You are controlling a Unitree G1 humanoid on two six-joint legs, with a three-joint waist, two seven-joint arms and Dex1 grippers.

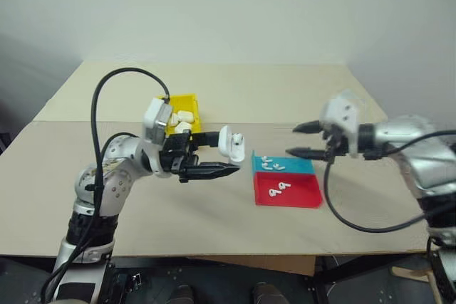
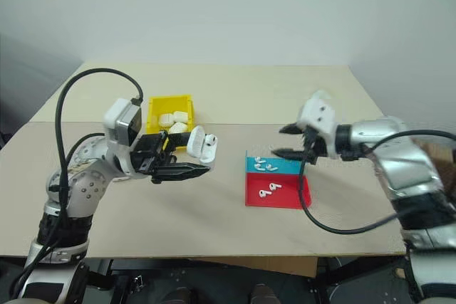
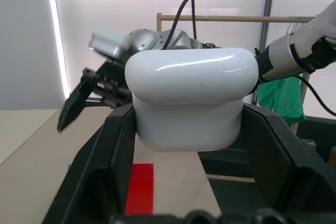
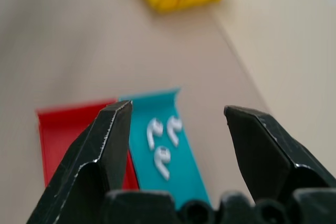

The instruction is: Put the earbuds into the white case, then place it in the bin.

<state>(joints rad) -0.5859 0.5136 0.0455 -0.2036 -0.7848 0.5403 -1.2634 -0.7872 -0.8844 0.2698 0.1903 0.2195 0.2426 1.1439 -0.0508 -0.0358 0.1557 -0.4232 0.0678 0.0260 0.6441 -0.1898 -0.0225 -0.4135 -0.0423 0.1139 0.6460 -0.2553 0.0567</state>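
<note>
A wide, flat beige worktop (image 1: 214, 197) carries everything. At its far middle a small bright yellow rectangular plastic bin (image 1: 189, 102) with low walls is set, and several smooth white pebble-shaped cases (image 2: 173, 118) are seen lying inside it. Nearer the front, right of centre, a flat red plastic tray (image 1: 303, 194) lies with a flat blue plastic tray (image 1: 299, 166) touching its far edge. Three tiny glossy white earbuds (image 4: 161, 140) with short stems rest on the blue tray, and two more (image 1: 279, 189) on the red one.

The left gripper (image 1: 226, 160) is held above the worktop between the bin and the trays, pointing toward the robot's right. Its jaws are clenched on the small smooth white plastic earbud case (image 3: 190, 98), which is carried clear of the surface with its hinged lid swung up; a white earbud can be seen inside. The right gripper (image 1: 299, 140) hangs above the right edge of the blue tray, pointing left toward the case, apart from it; its jaws are spread wide and nothing is grasped. In the left wrist view a wooden rail with a green garment (image 3: 281, 95) is seen behind the right arm.

No writing, brand or label can be read on any item.
</note>
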